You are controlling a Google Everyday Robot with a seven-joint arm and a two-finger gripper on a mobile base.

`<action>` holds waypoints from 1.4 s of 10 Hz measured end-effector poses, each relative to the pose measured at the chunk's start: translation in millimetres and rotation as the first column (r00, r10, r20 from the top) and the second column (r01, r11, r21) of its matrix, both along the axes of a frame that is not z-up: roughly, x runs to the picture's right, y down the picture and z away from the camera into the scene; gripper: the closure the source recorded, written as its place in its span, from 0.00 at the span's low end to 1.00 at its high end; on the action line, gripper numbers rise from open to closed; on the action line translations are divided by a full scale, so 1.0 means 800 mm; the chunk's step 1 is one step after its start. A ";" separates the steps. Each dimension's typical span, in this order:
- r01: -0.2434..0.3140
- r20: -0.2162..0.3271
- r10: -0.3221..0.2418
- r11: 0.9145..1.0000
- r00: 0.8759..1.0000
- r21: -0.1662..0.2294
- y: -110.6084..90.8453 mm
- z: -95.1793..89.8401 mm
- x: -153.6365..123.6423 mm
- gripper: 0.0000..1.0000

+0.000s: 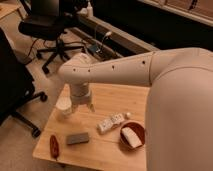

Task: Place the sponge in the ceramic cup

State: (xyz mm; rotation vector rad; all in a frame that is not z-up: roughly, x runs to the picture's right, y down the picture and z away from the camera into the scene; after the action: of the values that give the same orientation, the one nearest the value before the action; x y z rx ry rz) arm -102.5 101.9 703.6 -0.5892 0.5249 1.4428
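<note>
Sponge [77, 138], a grey block, lies flat on the wooden table [114, 99] at the lower left of centre in the frame, below the gripper [83, 107] and apart from it, with nothing touching it. The gripper hangs over the table's left part, left of the frame's middle, pointing down, its two fingers standing apart with nothing between them. It ends the white arm [125, 72], which reaches in from the large white body filling the right side of the frame. Just to the left of the gripper stands the ceramic cup [63, 106], white and upright, close to the table's left edge; whether the nearer finger touches it cannot be told. To the lower right of the gripper lies a white packet [110, 122], and just beyond it a small white ball [128, 115]. Further right, near the robot's body, sits a brown bowl [132, 143] with a pale lump inside. At the table's lower left corner lies a red object [54, 146], left of the sponge. Off the table, a black office chair [47, 27] stands on the floor at the upper left of the frame.
</note>
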 end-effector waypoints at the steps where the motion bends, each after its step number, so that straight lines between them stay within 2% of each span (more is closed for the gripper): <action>1: 0.003 0.003 -0.003 1.000 1.000 0.001 0.000 0.000 0.000 0.35; 4: 0.090 0.039 -0.091 0.995 0.995 0.031 0.008 0.003 0.009 0.35; 7: 0.161 0.055 -0.165 0.984 0.985 0.071 0.019 -0.003 0.040 0.35; 8: 0.169 0.045 -0.172 0.983 0.984 0.073 0.023 -0.006 0.054 0.35; 10: 0.180 -0.003 -0.180 0.981 0.984 0.073 0.039 -0.019 0.105 0.35; 14: 0.180 -0.067 -0.175 0.981 0.982 0.072 0.062 -0.035 0.163 0.35</action>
State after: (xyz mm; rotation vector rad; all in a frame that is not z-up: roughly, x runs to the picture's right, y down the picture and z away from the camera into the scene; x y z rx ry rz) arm 27.9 151.6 675.9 -0.4269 0.5530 1.3079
